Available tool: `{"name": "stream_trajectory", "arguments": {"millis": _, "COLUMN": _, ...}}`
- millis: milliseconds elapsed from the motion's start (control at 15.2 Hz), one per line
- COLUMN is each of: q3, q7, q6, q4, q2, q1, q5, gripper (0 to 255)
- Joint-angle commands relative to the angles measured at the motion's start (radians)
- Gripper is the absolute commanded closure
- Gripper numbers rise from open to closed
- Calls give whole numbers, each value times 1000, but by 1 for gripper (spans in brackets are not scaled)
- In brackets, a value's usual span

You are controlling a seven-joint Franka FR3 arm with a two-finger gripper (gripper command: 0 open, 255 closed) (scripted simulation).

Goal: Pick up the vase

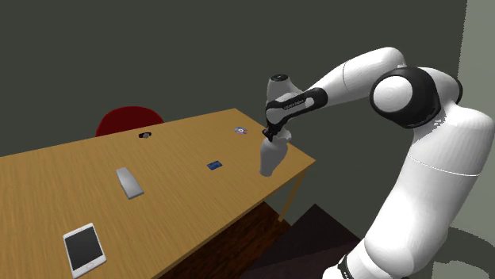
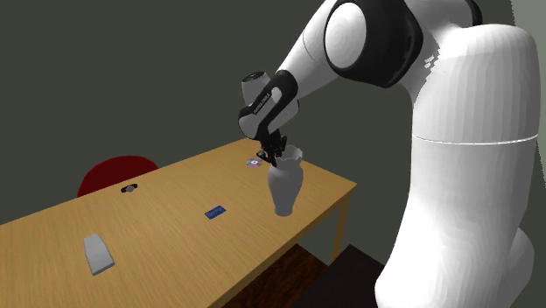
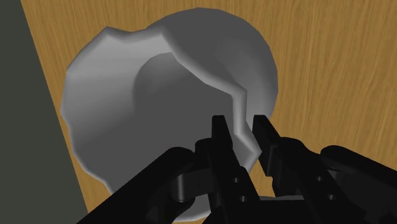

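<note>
The gripper (image 1: 272,136) is clamping the rim of the pale grey vase (image 1: 270,161), one finger (image 3: 221,137) sitting inside the mouth, the other outside the lip. The vase is standing upright near the desk's (image 1: 79,174) corner at the shoulder view's right; whether its base is touching the wood or just clearing it is hard to judge. The grasp seems made, so the next move is calling for a slow, straight lift. The wooden desk is also carrying a tablet (image 1: 83,248), a grey slab (image 1: 129,182) and a blue card (image 1: 214,165); a red chair (image 1: 127,119) is standing behind, before a dark wall (image 1: 159,47).
</note>
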Motion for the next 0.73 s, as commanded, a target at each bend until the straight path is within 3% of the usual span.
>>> {"name": "stream_trajectory", "arguments": {"millis": 0, "q3": 2, "q7": -11, "q6": -22, "q4": 7, "q2": -18, "q1": -1, "q5": 6, "gripper": 255}}
{"name": "stream_trajectory", "arguments": {"millis": 660, "q3": 8, "q7": -47, "q6": -113, "q4": 49, "q2": -71, "q1": 0, "q5": 30, "gripper": 255}}
